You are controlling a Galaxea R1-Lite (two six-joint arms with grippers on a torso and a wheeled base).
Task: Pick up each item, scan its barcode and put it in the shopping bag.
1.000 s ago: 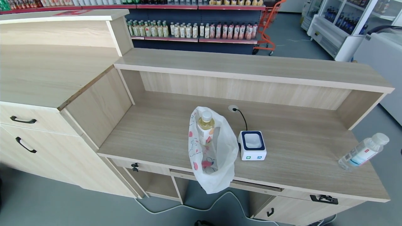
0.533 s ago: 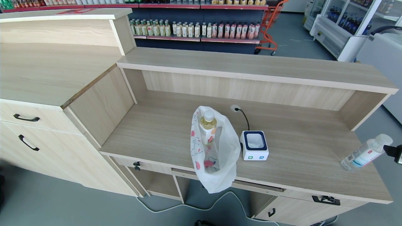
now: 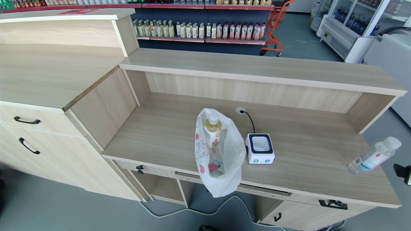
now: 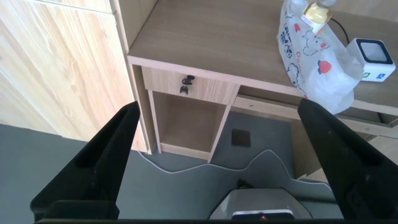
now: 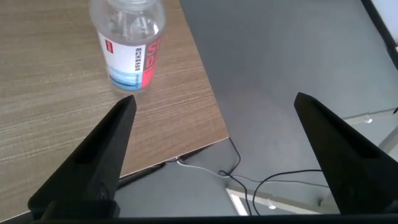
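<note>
A clear water bottle (image 3: 374, 156) with a red, white and blue label stands at the counter's far right end, also seen close up as the bottle (image 5: 130, 43). My right gripper (image 5: 214, 162) hangs open just off the counter's right edge, beside the bottle and not touching it; one dark fingertip (image 3: 401, 170) shows there. A white patterned shopping bag (image 3: 221, 160) stands open at the counter's front middle with a yellow drink bottle (image 3: 212, 126) inside. The white barcode scanner (image 3: 259, 148) sits right of the bag. My left gripper (image 4: 217, 174) is open, low in front of the counter, with nothing in it.
The wooden counter (image 3: 305, 150) has a raised back shelf and side walls. A taller cabinet (image 3: 48, 80) stands at the left. The scanner's black cable (image 3: 248, 120) runs to a hole at the back. Drawers and an open cubby (image 4: 186, 124) lie under the counter front.
The head camera shifted slightly at first. My right gripper's tip came into sight beside the water bottle, then dropped lower along the counter's right end. Bottle, bag and scanner stayed put.
</note>
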